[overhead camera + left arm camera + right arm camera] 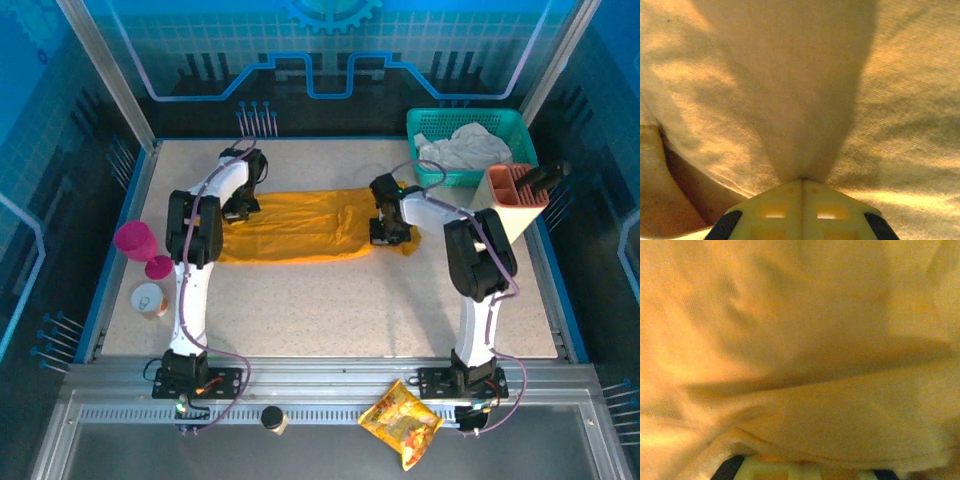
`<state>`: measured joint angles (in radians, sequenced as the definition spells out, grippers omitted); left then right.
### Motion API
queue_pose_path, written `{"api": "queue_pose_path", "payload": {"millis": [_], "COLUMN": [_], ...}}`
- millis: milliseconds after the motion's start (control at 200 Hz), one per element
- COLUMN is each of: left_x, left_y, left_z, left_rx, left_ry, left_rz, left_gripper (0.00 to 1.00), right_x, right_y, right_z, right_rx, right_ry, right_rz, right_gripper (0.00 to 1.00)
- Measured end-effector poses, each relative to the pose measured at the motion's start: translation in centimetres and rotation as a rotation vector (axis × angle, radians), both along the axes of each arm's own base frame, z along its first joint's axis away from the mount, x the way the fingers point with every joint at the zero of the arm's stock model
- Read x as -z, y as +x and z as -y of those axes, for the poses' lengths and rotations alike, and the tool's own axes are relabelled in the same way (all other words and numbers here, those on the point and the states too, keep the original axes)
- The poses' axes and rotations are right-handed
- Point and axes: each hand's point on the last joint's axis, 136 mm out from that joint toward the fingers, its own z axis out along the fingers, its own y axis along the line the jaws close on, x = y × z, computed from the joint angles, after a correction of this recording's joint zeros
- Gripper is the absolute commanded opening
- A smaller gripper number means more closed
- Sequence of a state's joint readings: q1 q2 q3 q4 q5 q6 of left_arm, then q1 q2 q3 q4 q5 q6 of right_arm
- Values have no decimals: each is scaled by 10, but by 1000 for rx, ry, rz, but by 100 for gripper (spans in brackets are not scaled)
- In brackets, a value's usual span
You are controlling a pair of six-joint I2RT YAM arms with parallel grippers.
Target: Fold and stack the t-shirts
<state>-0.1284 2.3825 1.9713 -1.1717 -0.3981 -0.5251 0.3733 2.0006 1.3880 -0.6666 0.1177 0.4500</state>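
An orange-yellow t-shirt point(300, 228) lay spread flat across the middle of the speckled table point(350, 300), its long side running left to right, with wrinkles near its right end. My left gripper point(238, 207) sat at the shirt's left edge. Through the left wrist camera, that gripper point(801, 186) had its two pale fingers pressed together, pinching a fold of the cloth that rose from their tips. My right gripper point(388, 232) rested on the shirt's right end. Through the right wrist camera, cloth draped over its fingers point(790, 471), so I could not tell whether they were clenched or released. Behind the shirt on the right stood a teal basket point(430, 125) holding white cloth point(468, 148), with a tan holder point(508, 205) just beside it. A pink cup point(133, 240) and a small can point(150, 298) stood near the table's left edge. A shiny snack packet point(402, 422) lay in front of the table, near the right arm's base.
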Motion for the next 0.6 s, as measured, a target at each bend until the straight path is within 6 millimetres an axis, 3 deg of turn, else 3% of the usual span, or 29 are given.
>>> {"api": "queue_pose_path", "payload": {"millis": [150,325,476,601], "left_x": [1,3,5,6], "left_y": [-27,-80,-120,-144], "left_z": [0,9,37,71], "left_rx": [-5,-45,-43,-22], "left_ry": [-18,-79,-137,-203], "left_rz": [-35,-66,-76,-65], "left_gripper": [0,0,0,0], "right_x": [-4,-13,-19,-20], "right_y": [43,100,159,193], "right_z": [-13,-22,-25,-26], "right_rx": [-34,-81,-115,-117], "right_ry": [-5,-3,22,65], "right_rz": [37,93,156,203], "right_gripper": [0,0,0,0]}}
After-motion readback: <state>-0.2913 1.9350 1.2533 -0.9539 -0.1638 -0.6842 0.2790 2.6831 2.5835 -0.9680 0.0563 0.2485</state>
